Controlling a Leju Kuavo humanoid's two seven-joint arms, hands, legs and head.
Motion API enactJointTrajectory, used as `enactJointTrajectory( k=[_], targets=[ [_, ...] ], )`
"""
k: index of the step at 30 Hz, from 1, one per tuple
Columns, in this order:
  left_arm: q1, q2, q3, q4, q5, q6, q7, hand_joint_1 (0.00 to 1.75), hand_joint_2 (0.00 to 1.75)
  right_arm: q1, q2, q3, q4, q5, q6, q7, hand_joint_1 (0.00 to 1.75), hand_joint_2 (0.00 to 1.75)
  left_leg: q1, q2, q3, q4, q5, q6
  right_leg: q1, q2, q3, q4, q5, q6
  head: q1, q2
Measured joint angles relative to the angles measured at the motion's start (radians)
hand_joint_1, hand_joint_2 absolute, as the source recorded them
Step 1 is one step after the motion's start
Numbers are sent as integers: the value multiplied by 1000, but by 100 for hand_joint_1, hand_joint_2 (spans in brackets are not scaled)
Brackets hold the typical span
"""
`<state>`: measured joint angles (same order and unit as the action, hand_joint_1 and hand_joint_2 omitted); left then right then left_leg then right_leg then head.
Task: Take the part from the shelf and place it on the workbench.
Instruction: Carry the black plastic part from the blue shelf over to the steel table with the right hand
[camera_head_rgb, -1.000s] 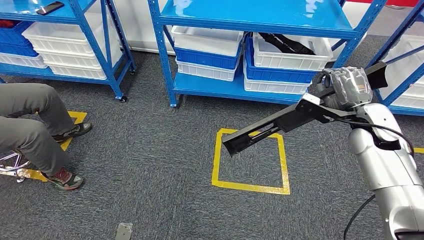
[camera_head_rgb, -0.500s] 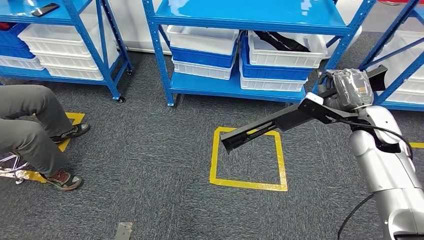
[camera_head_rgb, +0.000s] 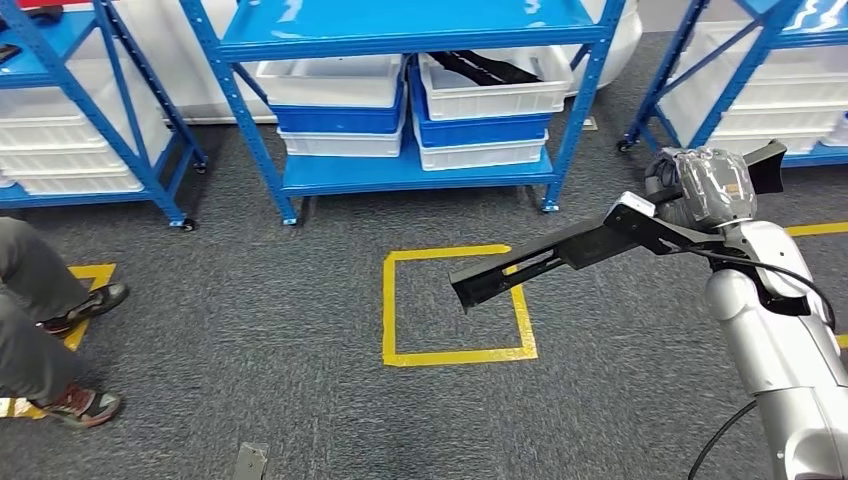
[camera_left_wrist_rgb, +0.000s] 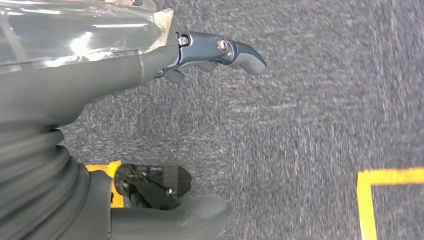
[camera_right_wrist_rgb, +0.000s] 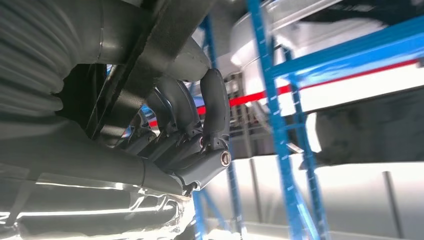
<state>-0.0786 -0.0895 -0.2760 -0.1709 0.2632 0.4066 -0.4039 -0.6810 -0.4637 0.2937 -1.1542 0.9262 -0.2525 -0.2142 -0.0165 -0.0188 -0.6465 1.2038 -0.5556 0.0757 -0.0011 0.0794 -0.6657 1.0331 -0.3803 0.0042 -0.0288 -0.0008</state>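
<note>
Part (camera_head_rgb: 545, 262): long, flat, black piece, matte, with slotted cut-outs along its length and a squared-off free end. It is carried in the air over the grey carpet (camera_head_rgb: 280, 330), slanting from the right hand (camera_head_rgb: 700, 185) at far right down and left toward the middle of the scene. A short flared black tab sticks out past the hand on the right side. The free end hangs above the middle of the yellow taped square (camera_head_rgb: 388, 305) on the floor.

Right hand: wrapped in clear film, fingers (camera_right_wrist_rgb: 215, 110) curled tightly around the black bar, thumb side closed against it. Silver arm rises from the near right corner.

Left hand (camera_left_wrist_rgb: 150, 55): hangs above carpet, fingers slightly curled and apart, nothing in it.

Edges and room: blue steel shelf (camera_head_rgb: 400, 170) stands far centre, its uprights ahead of the part's far end; white and blue bins (camera_head_rgb: 330, 105) sit on its low level, one with a dark item inside. More blue racks at far left and far right. A seated person's legs and shoes (camera_head_rgb: 60, 330) occupy the near left. Open carpet lies between the person and the taped square. A small grey piece of the robot itself shows at the near edge.
</note>
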Motion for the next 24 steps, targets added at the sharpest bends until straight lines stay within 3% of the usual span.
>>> enactJointTrajectory(
  k=[2, 3, 4, 5, 6, 7, 8, 10, 12, 13, 15, 16, 17, 18, 19, 21, 22, 24],
  targets=[
    [-3, 8, 0, 0, 1, 1, 0, 0, 175, 2, -1, -4, -6, 0, 0, 1, 152, 175, -27, -56, 63, -117, 48, 63, 6, 23, -4, -2, 9, -4, 12, 0],
    [-4, 12, -1, -1, 1, 2, -1, 0, 175, 3, -1, -5, -7, 0, 0, 2, 152, 175, -39, -72, 81, -150, 59, 83, 3, 34, -5, -5, 14, 0, 15, 0],
    [-6, 14, -1, -1, 1, 2, -1, 0, 175, 5, -1, -5, -8, 1, 0, 3, 152, 175, -46, -75, 86, -163, 63, 93, -2, 45, -6, -7, 17, 7, 17, 0],
    [-8, 10, -1, -2, 2, 2, -1, 0, 175, 9, -3, -6, -10, 1, -1, 3, 152, 175, -49, -61, 89, -175, 71, 94, -5, 59, -7, -15, 24, 14, 12, 0],
    [-10, 11, 0, -2, 2, 2, 0, 0, 175, 13, -6, -8, -13, 0, -1, 4, 152, 175, -47, -45, 95, -194, 83, 91, -6, 63, -11, -17, 32, 19, 6, 0],
    [-11, 10, 0, -2, 3, 2, 0, 0, 175, 16, -9, -11, -15, 1, -1, 4, 152, 175, -41, -32, 102, -216, 98, 89, -2, 49, -19, -13, 32, 20, 5, 0],
    [-11, 8, 0, -3, 3, 3, 0, 0, 175, 15, -13, -13, -17, 1, -1, 4, 152, 175, -34, -17, 108, -239, 114, 84, 4, 25, -32, 7, 20, 19, 7, 0],
    [-10, 3, 0, -3, 3, 3, -1, 0, 175, 6, -16, -17, -18, 3, 0, 6, 152, 175, -20, 12, 110, -263, 134, 67, 5, -35, -78, 106, -39, 17, 15, 0],
    [-7, -2, 0, -2, 4, 2, -2, 0, 175, 5, -14, -16, -18, 7, 1, 7, 152, 175, -7, 45, 101, -263, 139, 44, -13, -60, -110, 207, -89, 32, 19, 0],
    [-7, -4, 0, -2, 4, 2, -2, 0, 175, 9, -12, -15, -18, 10, 1, 7, 152, 175, 1, 60, 97, -260, 138, 31, -25, -68, -105, 217, -95, 47, 19, 0],
    [-7, -6, 1, -2, 5, 2, -3, 0, 175, 12, -11, -15, -18, 14, 2, 8, 152, 175, 21, 87, 86, -243, 133, 3, -51, -93, -37, 127, -71, 87, 19, 0],
    [-7, -2, 1, -2, 5, 2, -3, 0, 175, 11, -10, -15, -17, 15, 2, 9, 152, 175, 26, 100, 79, -228, 125, -13, -59, -120, 3, 70, -59, 105, 21, 0],
    [-7, 0, 0, -2, 5, 3, -3, 0, 175, 9, -8, -15, -17, 16, 2, 9, 152, 175, 28, 113, 73, -209, 113, -30, -64, -141, 31, 27, -51, 112, 24, 0],
    [-8, 2, 0, -2, 5, 3, -4, 0, 175, 7, -6, -15, -16, 17, 2, 11, 152, 175, 27, 123, 70, -193, 102, -43, -65, -154, 45, 8, -51, 106, 24, 0],
    [-8, 3, 0, -2, 5, 3, -5, 0, 175, 7, -4, -16, -16, 18, 2, 11, 152, 175, 24, 134, 70, -184, 92, -53, -64, -157, 43, 13, -56, 92, 23, 0],
    [-10, 0, 0, -2, 5, 3, -7, 0, 175, 10, -4, -18, -16, 19, 2, 11, 152, 175, 28, 147, 75, -179, 81, -62, -66, -128, 36, 20, -57, 62, 16, 0],
    [-10, 0, 0, -2, 5, 3, -7, 0, 175, 11, -4, -20, -15, 19, 2, 11, 152, 175, 33, 131, 74, -170, 69, -66, -66, -115, 32, 21, -55, 52, 14, 0],
    [-9, 0, 0, -2, 5, 3, -7, 0, 175, 7, -4, -21, -16, 20, 2, 10, 152, 175, 39, 73, 49, -105, 14, -72, -62, -90, 24, 21, -47, 37, 10, 0]
  ],
)
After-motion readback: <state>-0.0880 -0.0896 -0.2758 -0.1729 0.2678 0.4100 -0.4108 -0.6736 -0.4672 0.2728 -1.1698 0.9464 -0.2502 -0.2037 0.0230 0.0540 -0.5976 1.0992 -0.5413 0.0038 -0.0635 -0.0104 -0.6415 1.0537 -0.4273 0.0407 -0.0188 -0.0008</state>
